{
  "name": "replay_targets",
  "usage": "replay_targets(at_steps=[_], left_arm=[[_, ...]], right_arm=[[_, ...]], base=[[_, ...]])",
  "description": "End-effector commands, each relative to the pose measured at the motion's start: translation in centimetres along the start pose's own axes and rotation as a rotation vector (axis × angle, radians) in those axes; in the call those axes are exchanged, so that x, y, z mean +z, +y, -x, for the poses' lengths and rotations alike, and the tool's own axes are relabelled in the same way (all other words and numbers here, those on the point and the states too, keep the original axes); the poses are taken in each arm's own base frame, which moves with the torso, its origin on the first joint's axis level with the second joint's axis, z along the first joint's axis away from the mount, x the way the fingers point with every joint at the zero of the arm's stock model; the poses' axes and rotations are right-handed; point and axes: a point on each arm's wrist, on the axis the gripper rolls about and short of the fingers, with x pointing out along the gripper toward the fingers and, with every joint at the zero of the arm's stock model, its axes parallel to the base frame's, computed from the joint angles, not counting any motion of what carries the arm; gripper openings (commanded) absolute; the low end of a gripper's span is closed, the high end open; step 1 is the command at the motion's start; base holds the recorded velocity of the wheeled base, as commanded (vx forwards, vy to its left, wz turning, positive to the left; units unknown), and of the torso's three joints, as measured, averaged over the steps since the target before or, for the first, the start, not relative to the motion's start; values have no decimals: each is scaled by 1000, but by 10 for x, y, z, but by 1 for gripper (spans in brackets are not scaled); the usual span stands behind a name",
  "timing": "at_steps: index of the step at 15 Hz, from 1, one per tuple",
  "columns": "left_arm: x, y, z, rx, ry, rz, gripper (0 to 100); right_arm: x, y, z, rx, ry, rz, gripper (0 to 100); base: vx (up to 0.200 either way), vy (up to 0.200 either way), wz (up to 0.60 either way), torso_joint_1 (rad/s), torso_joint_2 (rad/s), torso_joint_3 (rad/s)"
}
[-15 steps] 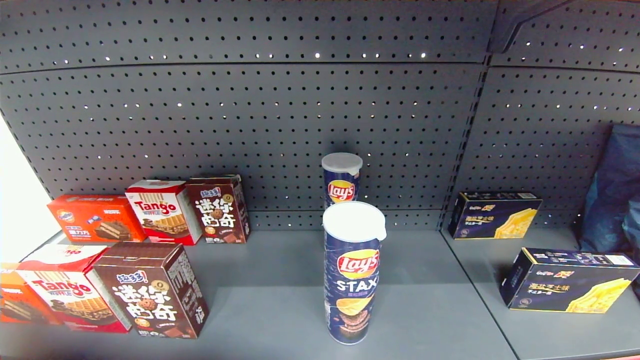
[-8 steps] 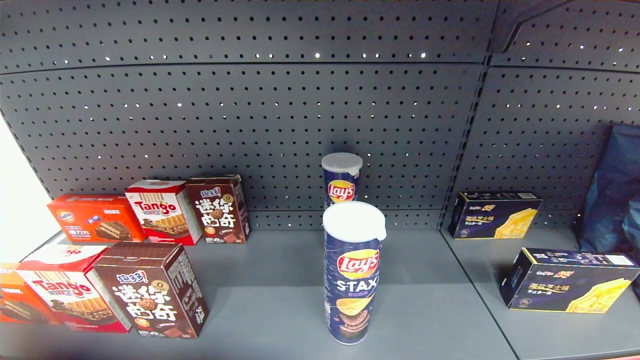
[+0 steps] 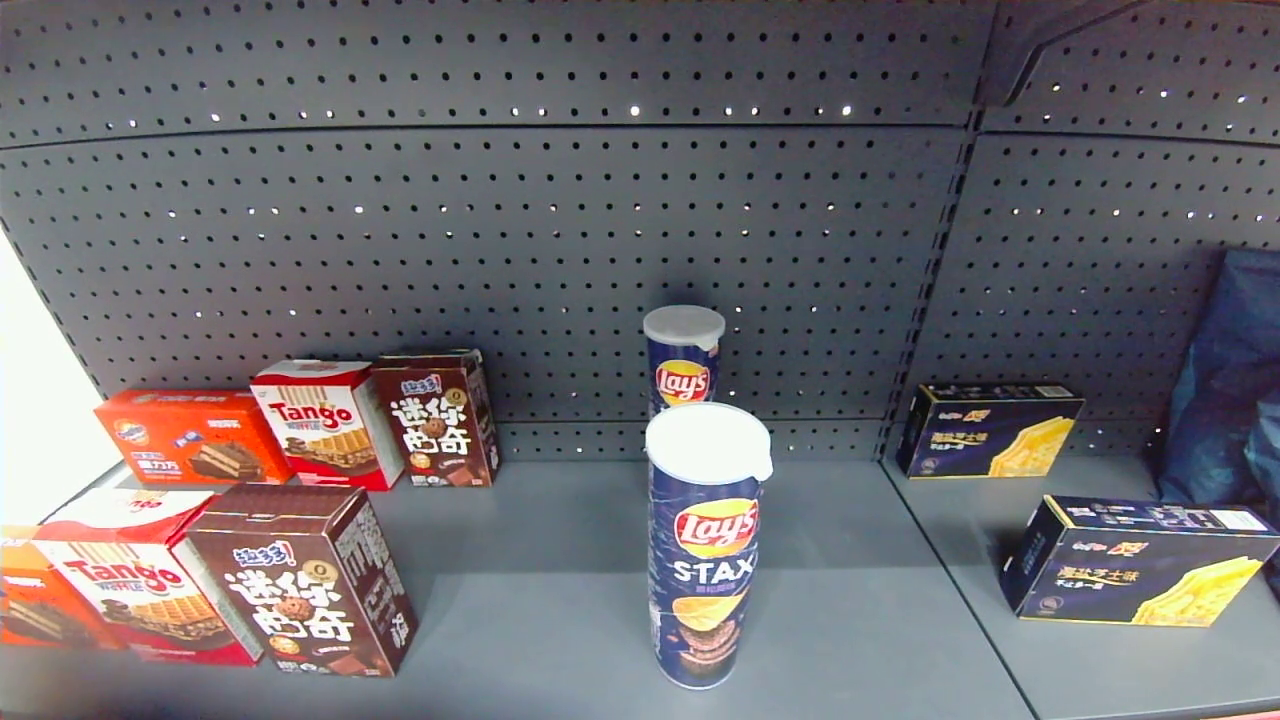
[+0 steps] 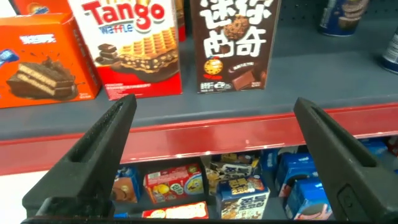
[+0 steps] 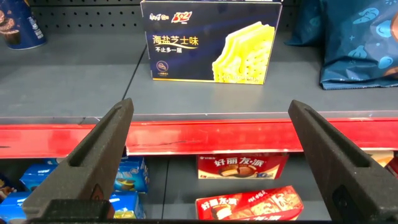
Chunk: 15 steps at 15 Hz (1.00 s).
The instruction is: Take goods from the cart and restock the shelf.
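The left gripper (image 4: pixel 214 101) and right gripper (image 5: pixel 211 104) each have two long, tapering, matte black fingers (image 4: pixel 93 155) with grainy surfaces.

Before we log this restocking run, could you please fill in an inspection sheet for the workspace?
Surface: grey shelf board with a red strip along its front edge.
Job's things: front chip can and rear chip can upright, one behind the other; snack boxes in two rows at left; two navy boxes in the right bay.
Clutter: dark blue bag at far right.
Grippers: left end effector and right end effector both open and empty, in front of the shelf edge.
Cables: nothing seen.
Surroundings: perforated back panel; more packages below the shelf.
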Motion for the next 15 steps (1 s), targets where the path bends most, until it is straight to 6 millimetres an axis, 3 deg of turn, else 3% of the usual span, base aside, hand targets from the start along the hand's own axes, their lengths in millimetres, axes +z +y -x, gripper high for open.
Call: replay_targets(at_steps=[1, 15], left_arm=[[0, 0, 0, 1, -1, 0, 100], [0, 0, 0, 5, -1, 2, 100]], right_arm=[[0, 0, 0, 0, 1, 0, 100], [0, 0, 0, 0, 1, 0, 100]], base=[[0, 0, 0, 0, 0, 0], [-29, 0, 0, 0, 1, 0]])
